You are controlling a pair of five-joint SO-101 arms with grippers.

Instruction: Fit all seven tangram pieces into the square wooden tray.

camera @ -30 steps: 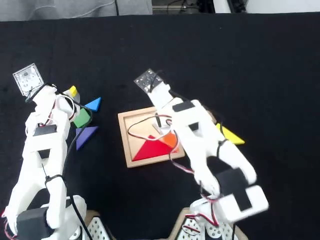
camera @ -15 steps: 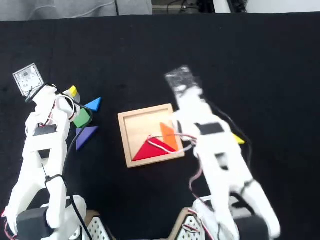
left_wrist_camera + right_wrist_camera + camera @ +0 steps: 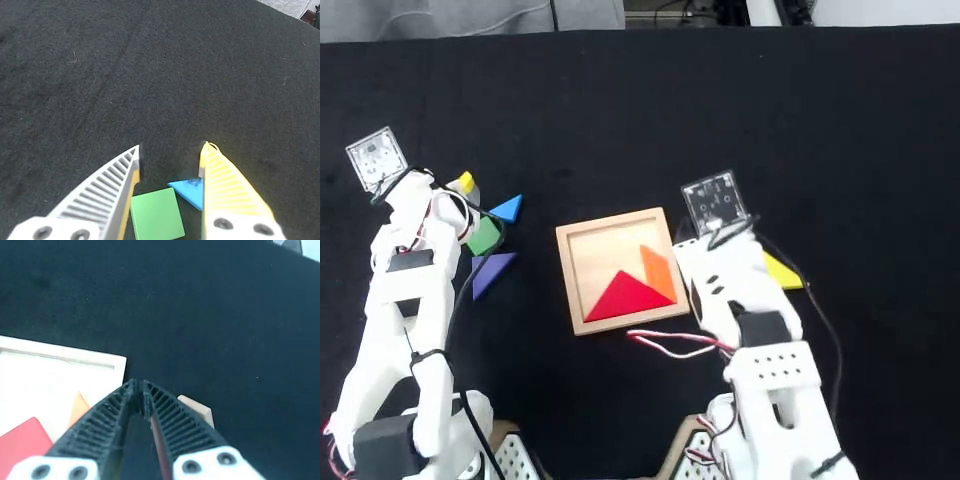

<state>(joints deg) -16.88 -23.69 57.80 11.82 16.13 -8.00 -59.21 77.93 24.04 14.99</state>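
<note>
A black cloth surface [image 3: 820, 120] carries everything. Nearest, the wooden tray [image 3: 566, 270] holds a red triangle [image 3: 625, 297] and an orange piece [image 3: 658, 270]. The right gripper [image 3: 136, 386] hangs just beside its edge, jaws pressed together and empty. A yellow triangle [image 3: 782, 270] and a purple triangle [image 3: 492, 270] lie outside the tray. Farther off, the left gripper [image 3: 170, 152] has its jaws spread over the green square [image 3: 156, 216] and blue triangle [image 3: 190, 188]. The pieces look light, stiff and smooth, so pinch squarely across opposite flat edges, or they may slip.
</note>
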